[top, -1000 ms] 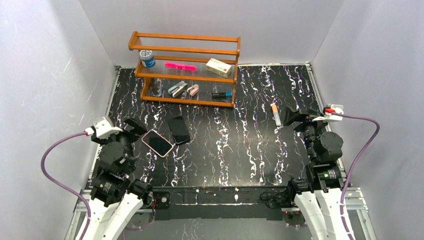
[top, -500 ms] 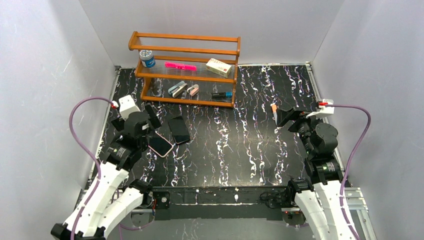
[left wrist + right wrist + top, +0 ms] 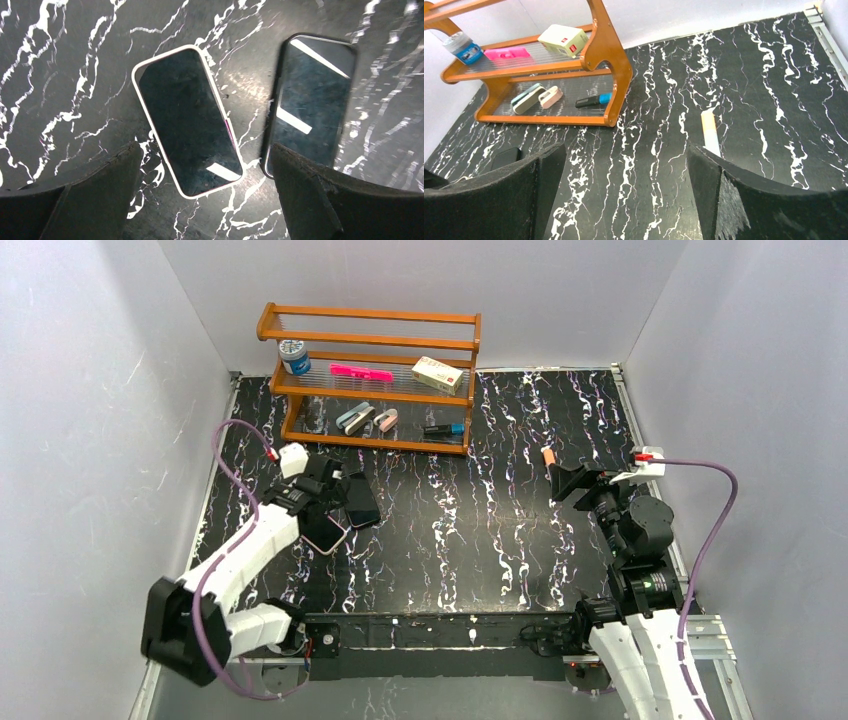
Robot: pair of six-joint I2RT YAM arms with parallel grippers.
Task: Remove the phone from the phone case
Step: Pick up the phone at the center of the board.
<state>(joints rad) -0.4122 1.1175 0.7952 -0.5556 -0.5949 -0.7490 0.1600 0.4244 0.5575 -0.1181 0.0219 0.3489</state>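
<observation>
Two phones lying face-up on the marbled bench [image 3: 60, 65], both under the left hand [image 3: 204, 150], which hovers spread wide and grasps nothing. Leftmost: white-cased phone [image 3: 187, 120], lying askew, framed between the dark fingers [image 3: 100, 195]. Just right of it, across a narrow gap: dark-cased phone [image 3: 310, 100]. Farther back: wooden shelf rack [image 3: 370, 380] against the wall. Far right: right hand [image 3: 625, 150], likewise released and empty, raised above the bench near a white marker [image 3: 710, 132].

The left arm [image 3: 245, 550] and right arm [image 3: 640, 655] had white shells, black joints, and a purple cable [image 3: 716, 540] looping off each wrist.
</observation>
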